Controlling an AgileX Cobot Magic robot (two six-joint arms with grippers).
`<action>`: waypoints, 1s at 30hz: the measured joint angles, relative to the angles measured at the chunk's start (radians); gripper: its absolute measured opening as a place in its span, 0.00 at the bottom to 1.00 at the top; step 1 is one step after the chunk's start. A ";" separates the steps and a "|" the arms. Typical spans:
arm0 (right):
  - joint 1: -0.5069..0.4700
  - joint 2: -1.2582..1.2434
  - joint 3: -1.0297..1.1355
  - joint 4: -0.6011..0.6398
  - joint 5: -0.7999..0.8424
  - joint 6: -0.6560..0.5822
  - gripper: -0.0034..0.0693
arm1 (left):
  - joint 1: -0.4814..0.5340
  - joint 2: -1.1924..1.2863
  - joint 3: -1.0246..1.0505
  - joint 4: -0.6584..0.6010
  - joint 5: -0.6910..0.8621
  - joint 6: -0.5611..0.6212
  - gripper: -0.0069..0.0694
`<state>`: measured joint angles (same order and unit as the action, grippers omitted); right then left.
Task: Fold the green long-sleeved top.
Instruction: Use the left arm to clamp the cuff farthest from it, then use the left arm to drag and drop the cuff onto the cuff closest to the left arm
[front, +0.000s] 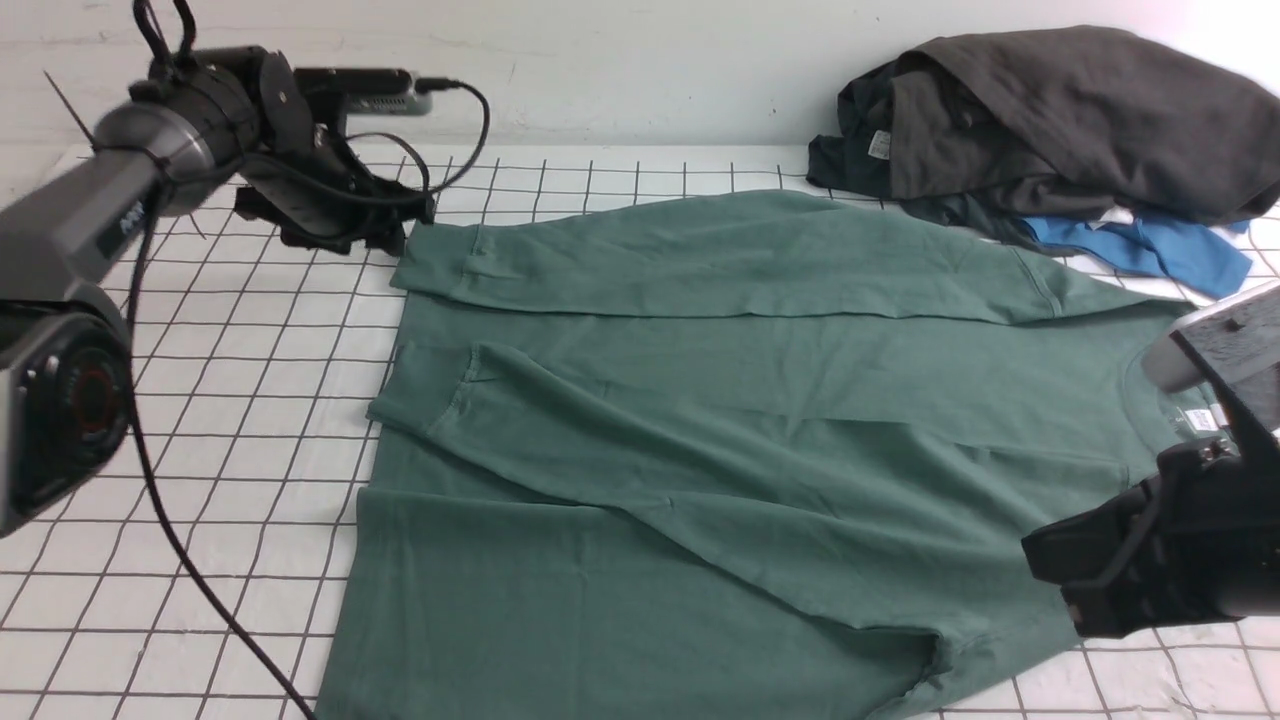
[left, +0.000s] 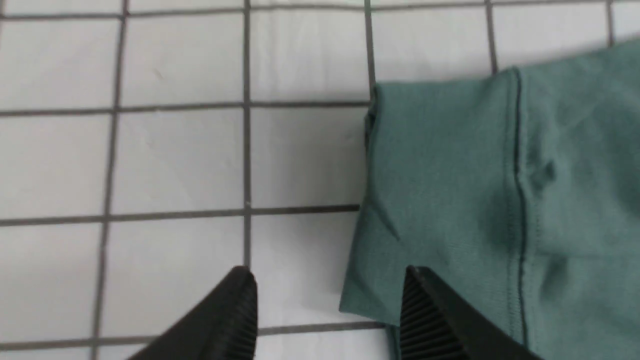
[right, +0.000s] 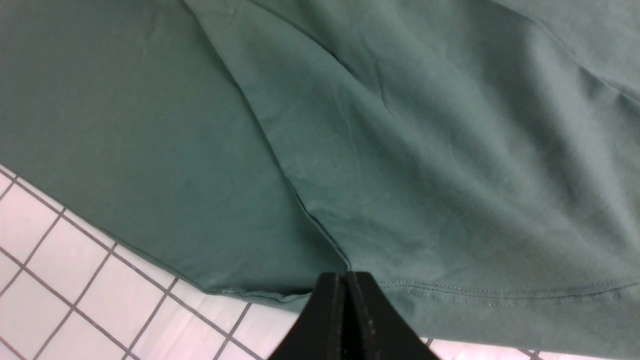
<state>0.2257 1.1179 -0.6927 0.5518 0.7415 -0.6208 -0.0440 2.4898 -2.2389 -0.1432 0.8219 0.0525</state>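
Note:
The green long-sleeved top (front: 700, 400) lies flat on the gridded table with both sleeves folded across its body. Its neck with a white label (front: 1195, 420) points right. My left gripper (front: 405, 225) hovers at the far sleeve's cuff (left: 440, 175) and is open (left: 327, 280); one finger is over the cuff's corner, the other over bare table, and nothing is held. My right gripper (front: 1050, 565) is raised at the near right edge of the top, shut (right: 346, 277), with its tips over the seam by the hem and no cloth visibly between them.
A heap of dark grey garments (front: 1060, 110) lies at the back right with a bright blue cloth (front: 1150, 250) under it. The white gridded cover (front: 250, 400) shows left of the top. A black cable (front: 180, 540) hangs from the left arm.

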 joint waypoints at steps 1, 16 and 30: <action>0.000 0.000 0.000 0.002 -0.001 0.000 0.03 | -0.002 0.022 -0.022 -0.008 0.012 0.006 0.57; 0.000 0.000 0.000 0.003 -0.016 -0.001 0.03 | -0.027 0.012 -0.115 -0.025 0.132 0.132 0.09; 0.000 0.000 0.001 0.003 -0.047 -0.054 0.03 | -0.078 -0.340 -0.018 0.039 0.411 0.119 0.08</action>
<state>0.2257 1.1179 -0.6917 0.5546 0.6947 -0.6752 -0.1215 2.1499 -2.2572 -0.1044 1.2328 0.1715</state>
